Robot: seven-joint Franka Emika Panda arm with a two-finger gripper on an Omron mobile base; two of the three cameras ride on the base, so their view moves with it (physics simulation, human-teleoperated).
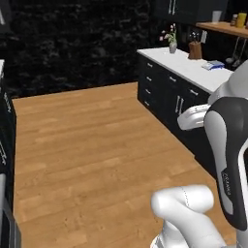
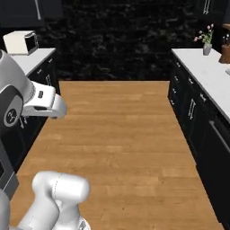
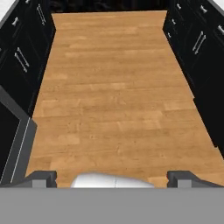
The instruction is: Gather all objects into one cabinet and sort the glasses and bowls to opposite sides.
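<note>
My gripper (image 3: pixel 113 177) is open, its two dark fingertips (image 3: pixel 41 177) set wide apart at the bottom of the hand view with nothing between them. It points down at bare wooden floor (image 3: pixel 113 87) in the aisle between two rows of black low cabinets. The white hand (image 1: pixel 193 117) hangs at mid height over the aisle and also appears as the hand (image 2: pixel 45 105) in the right base view. The glasses, the bowls and the other objects are out of view. Black upper doors with pale bar handles (image 1: pixel 172 7) sit at the far right; I cannot tell if they are the cabinet.
The right counter (image 1: pixel 186 68) carries a flower vase (image 1: pixel 173 46), a knife block (image 1: pixel 195 49) and a blue item (image 1: pixel 213 65). A wooden shelf (image 1: pixel 225 27) holds jars. A microwave (image 2: pixel 20 41) stands on the left counter (image 2: pixel 38 57). A dark brick wall (image 2: pixel 117 40) closes the far end.
</note>
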